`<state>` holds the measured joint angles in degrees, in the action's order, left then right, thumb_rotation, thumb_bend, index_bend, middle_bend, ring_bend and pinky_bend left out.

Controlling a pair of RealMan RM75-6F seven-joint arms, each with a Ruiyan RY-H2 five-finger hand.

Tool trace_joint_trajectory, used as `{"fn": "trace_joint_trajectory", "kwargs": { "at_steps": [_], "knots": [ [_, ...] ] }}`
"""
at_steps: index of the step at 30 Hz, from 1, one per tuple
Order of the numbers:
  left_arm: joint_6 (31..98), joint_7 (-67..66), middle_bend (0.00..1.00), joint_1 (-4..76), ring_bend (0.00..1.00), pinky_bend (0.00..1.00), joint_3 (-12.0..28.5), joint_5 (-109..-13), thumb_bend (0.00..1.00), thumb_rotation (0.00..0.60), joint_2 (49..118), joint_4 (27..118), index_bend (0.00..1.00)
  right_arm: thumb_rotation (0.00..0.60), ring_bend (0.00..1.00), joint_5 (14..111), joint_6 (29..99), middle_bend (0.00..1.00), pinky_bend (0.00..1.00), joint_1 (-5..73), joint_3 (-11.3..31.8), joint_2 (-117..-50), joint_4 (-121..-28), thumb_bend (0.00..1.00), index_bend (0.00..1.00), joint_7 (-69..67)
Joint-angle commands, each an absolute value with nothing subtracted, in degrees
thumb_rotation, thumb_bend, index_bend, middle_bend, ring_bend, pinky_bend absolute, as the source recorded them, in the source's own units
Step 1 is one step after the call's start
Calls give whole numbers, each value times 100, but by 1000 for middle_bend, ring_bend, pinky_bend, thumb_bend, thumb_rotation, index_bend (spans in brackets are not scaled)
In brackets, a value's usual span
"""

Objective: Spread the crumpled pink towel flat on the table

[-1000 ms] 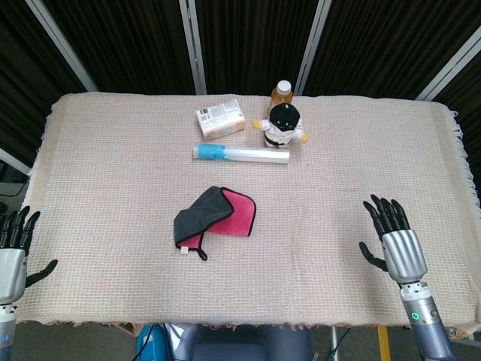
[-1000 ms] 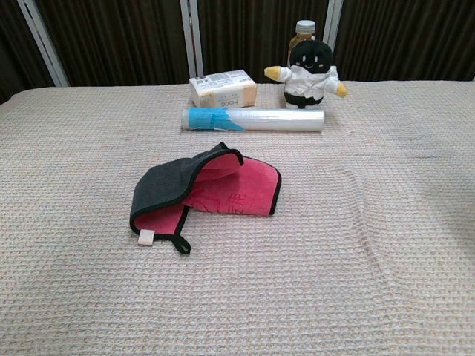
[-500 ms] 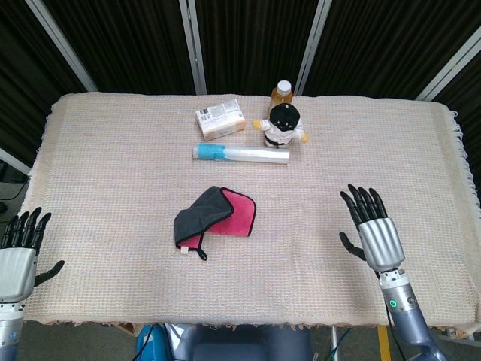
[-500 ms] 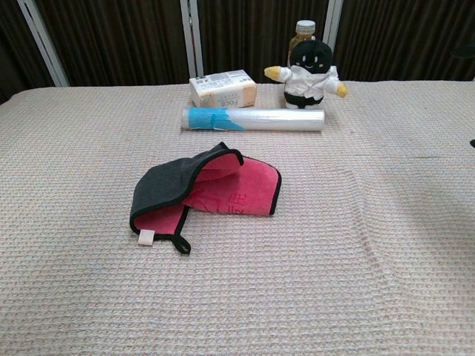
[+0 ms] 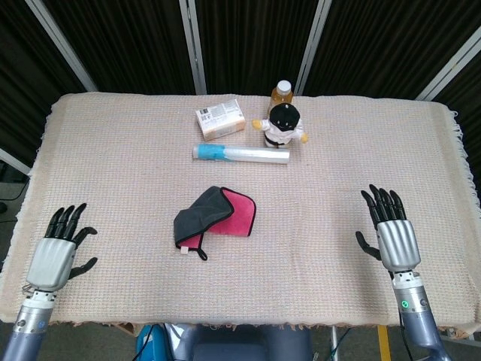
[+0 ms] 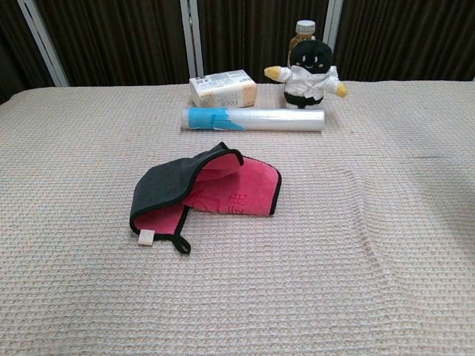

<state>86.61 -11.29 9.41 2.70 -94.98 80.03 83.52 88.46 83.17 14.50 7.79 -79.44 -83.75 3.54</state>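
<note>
The pink towel (image 5: 225, 213) lies folded over near the middle of the table, its dark grey back side (image 5: 194, 218) turned up over the left part; a small white tag and a black loop stick out at its near corner. In the chest view the same towel (image 6: 237, 189) is in the centre with the grey flap on its left. My left hand (image 5: 58, 250) hovers over the near left corner of the table, fingers spread, holding nothing. My right hand (image 5: 391, 229) is at the near right, fingers spread and empty. Both hands are far from the towel. Neither hand shows in the chest view.
A beige woven cloth (image 5: 113, 165) covers the table. At the back stand a small cardboard box (image 5: 220, 119), a clear roll with a blue end (image 5: 240, 154), a black-and-white plush toy (image 5: 283, 125) and a bottle (image 5: 282, 91) behind it.
My left hand has come in from the left edge over the table's near left corner. My right hand shifted left, then back right. The towel has not moved.
</note>
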Motion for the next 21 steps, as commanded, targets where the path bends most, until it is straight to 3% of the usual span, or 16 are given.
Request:
{"fn": "trace_joint_trajectory", "kwargs": {
  "at_steps": [1,11,21],
  "knots": [
    [8254,-1545,22,1375,0,0,369,-9787,186,600,8171,8702,399,600,0,8855,8318,13,11,1453,765,-7956,-8363,329,85,334],
    [7034,-2284,22,2182,0,0,418,-9696,215,600,8823,8912,403,600,0,8857,8396,13,11,1434,751,-7968,-8348,329,85,239],
    [6513,-2900,39,2584,0,0,389,-9522,235,600,9577,8601,459,600,0,8851,8437,13,11,1421,744,-7925,-8403,329,85,112]
  ]
}}
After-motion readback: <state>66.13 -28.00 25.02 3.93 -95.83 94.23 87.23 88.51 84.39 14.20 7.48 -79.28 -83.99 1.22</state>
